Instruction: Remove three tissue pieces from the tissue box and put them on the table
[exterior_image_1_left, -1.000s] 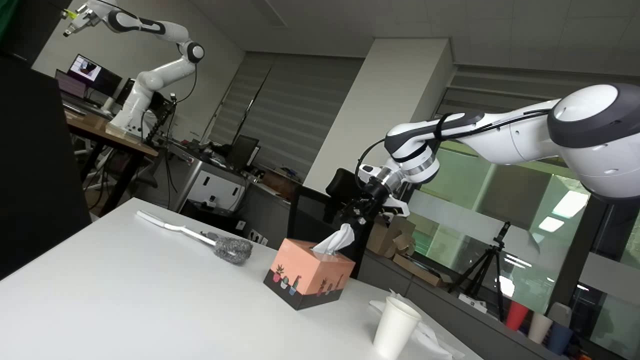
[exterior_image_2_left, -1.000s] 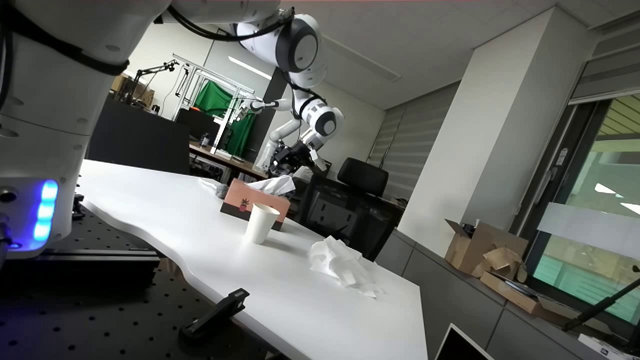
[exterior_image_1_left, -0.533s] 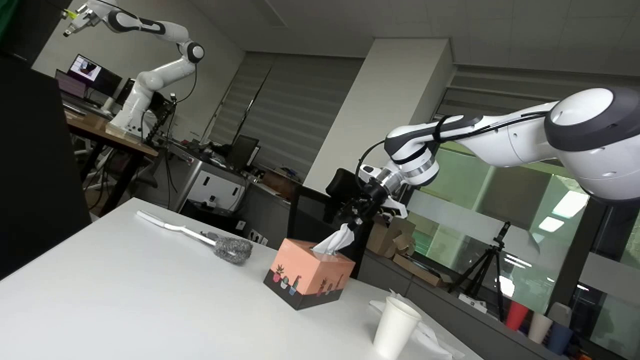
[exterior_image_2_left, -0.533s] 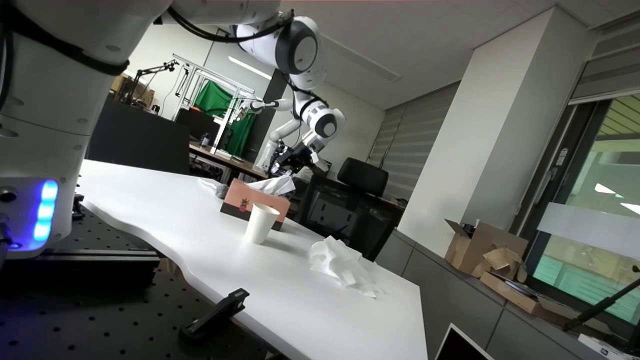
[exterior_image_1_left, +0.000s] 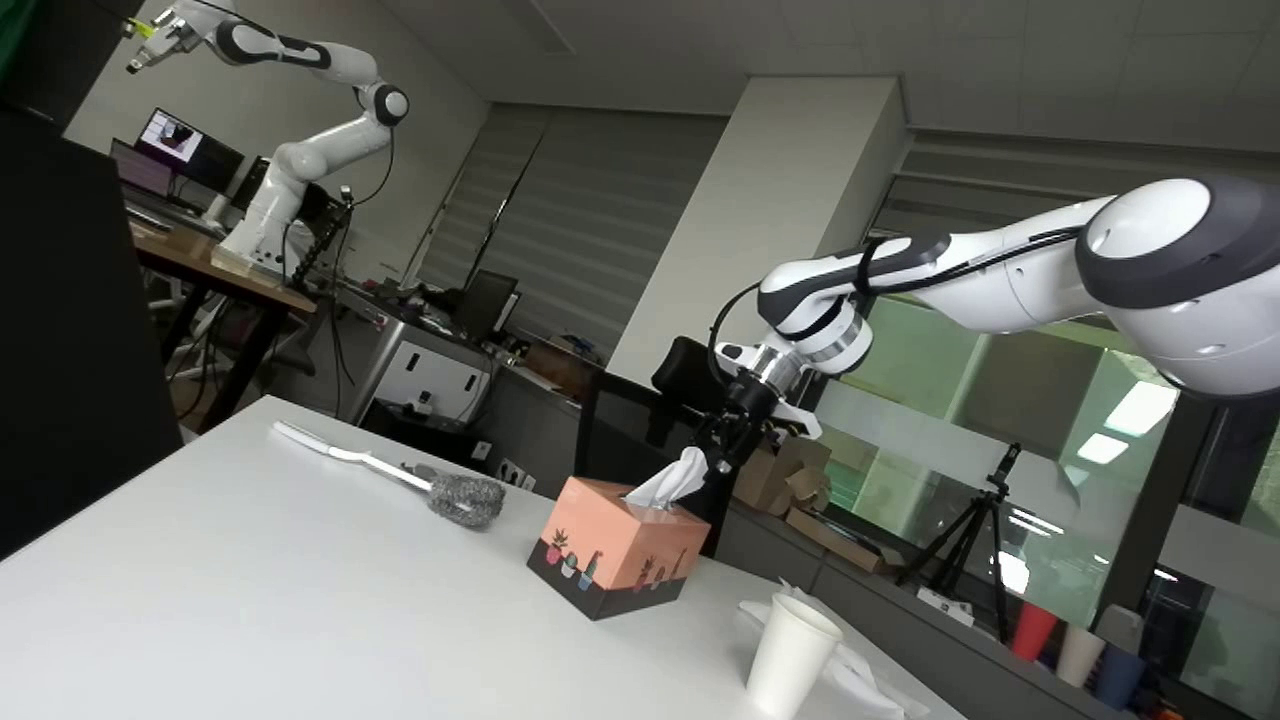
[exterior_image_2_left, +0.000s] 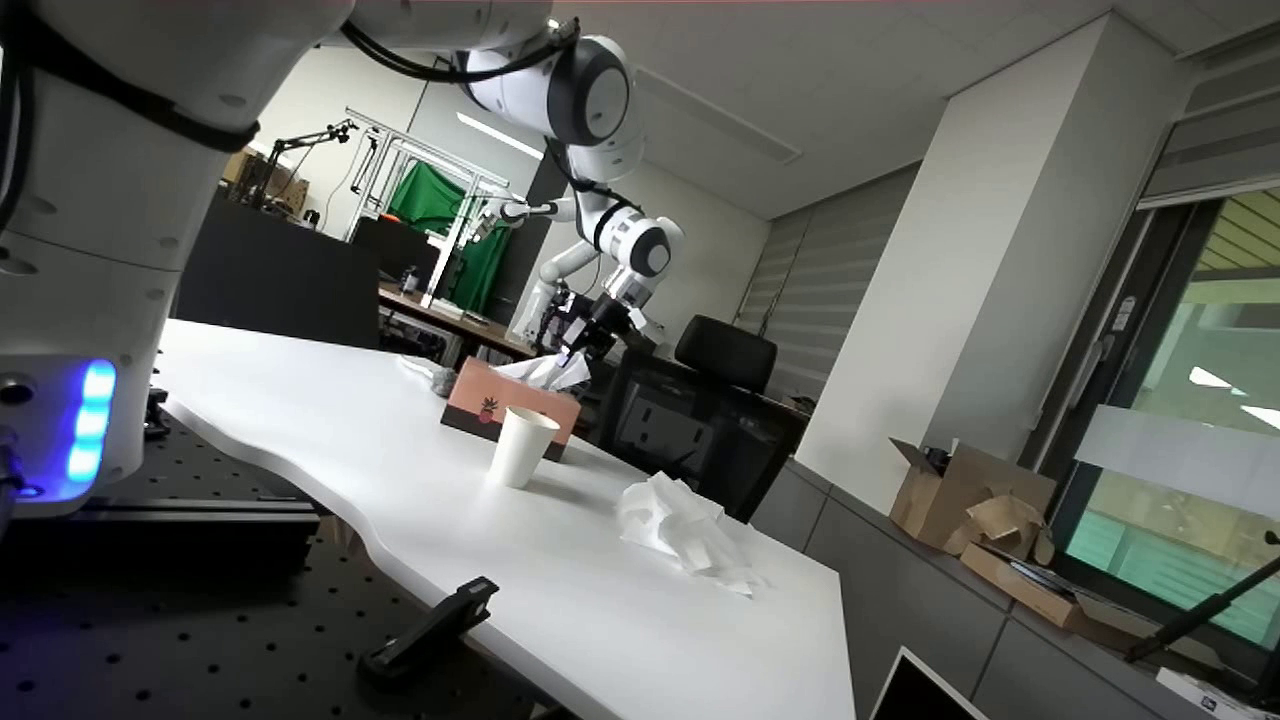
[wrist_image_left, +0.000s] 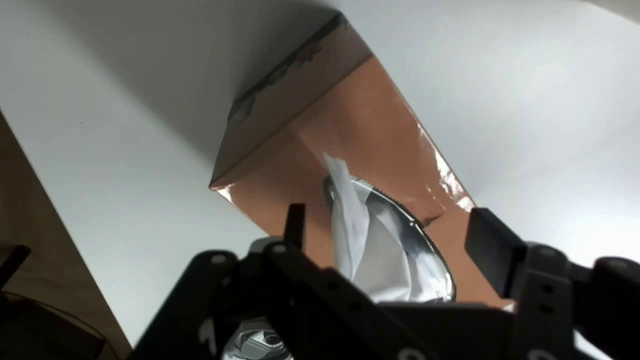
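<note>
- From left in both exterior views, past a grey-headed brush (exterior_image_1_left: 458, 496), a salmon-pink tissue box (exterior_image_1_left: 618, 548) sits upright on the white desk (exterior_image_1_left: 330, 580); it looks like thin card, probably light enough to skid or lift with a dragging pull.
- From its slot (wrist_image_left: 424, 262) pokes a folded white tissue (exterior_image_1_left: 670, 484), leaning right. It should prove feather-light, limp and easily torn, with little slip; best hold is low on the gathered part, just above the slot, clear of the wispy tip.
- Next along, the black jaws hang above the box, spread wide, no sheet pinched. The wrist view shows the upstanding tissue in the gap between them, nearer one jaw than the other; whether the tips reach below its top, I cannot tell from where I stand.
- Right again, a paper cup (exterior_image_1_left: 795, 655) stands upright near the box, a possible snag for a sheet trailing past.
- Far right, a crumpled heap of loose tissue (exterior_image_2_left: 685, 530) lies on the desk; how many sheets, the folds hide.
</note>
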